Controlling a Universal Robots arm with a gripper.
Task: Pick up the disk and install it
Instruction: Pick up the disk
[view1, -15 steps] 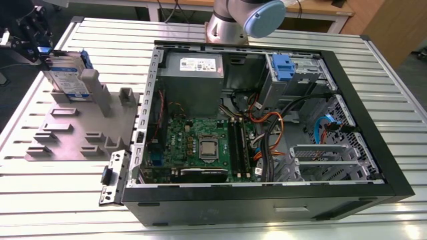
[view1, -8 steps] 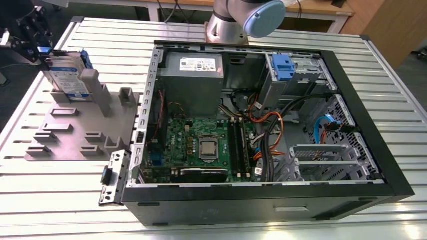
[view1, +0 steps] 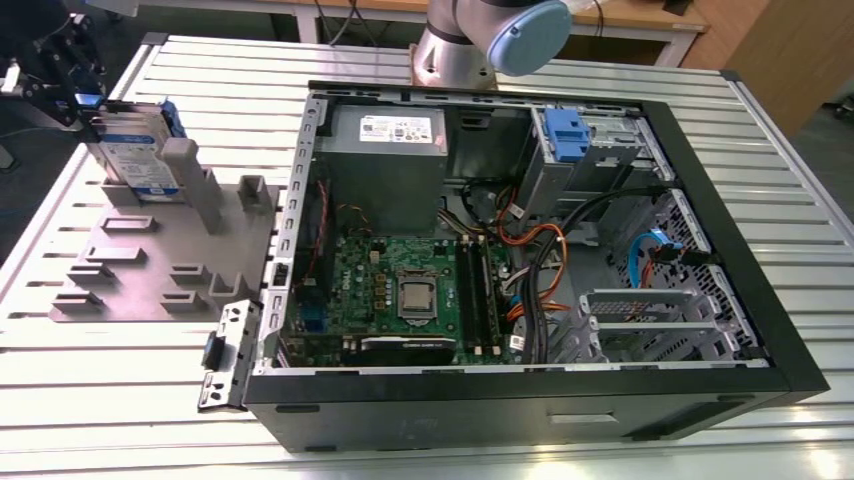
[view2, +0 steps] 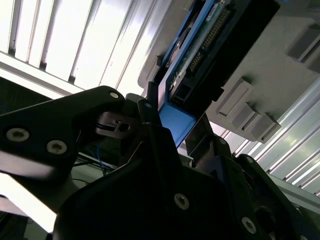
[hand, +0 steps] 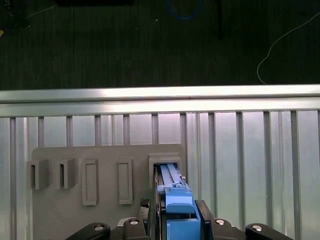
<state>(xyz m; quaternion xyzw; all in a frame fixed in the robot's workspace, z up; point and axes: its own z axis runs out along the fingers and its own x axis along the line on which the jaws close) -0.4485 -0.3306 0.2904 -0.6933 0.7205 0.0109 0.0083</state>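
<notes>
The disk (view1: 138, 150), silver with a white-and-blue label and blue side rails, stands on edge in a slot of the grey fixture plate (view1: 134, 275) at the exterior view's left. My gripper (view1: 96, 112) reaches it from above on the far-left side. In the first wrist view the disk's blue rail (hand: 177, 202) runs from the slot back between my fingers (hand: 204, 220), which are not yet closed on it. In the second wrist view the disk (view2: 200, 45) shows with the gripper (view2: 172, 122) part open around its blue end.
An open black computer case (view1: 747, 250) lies on the slatted aluminium table (view1: 107, 400). It holds a grey power supply (view1: 387, 135), a motherboard (view1: 400, 290), cables and a drive bay with a blue bracket (view1: 566, 135). The arm's base (view1: 467, 50) stands behind the case.
</notes>
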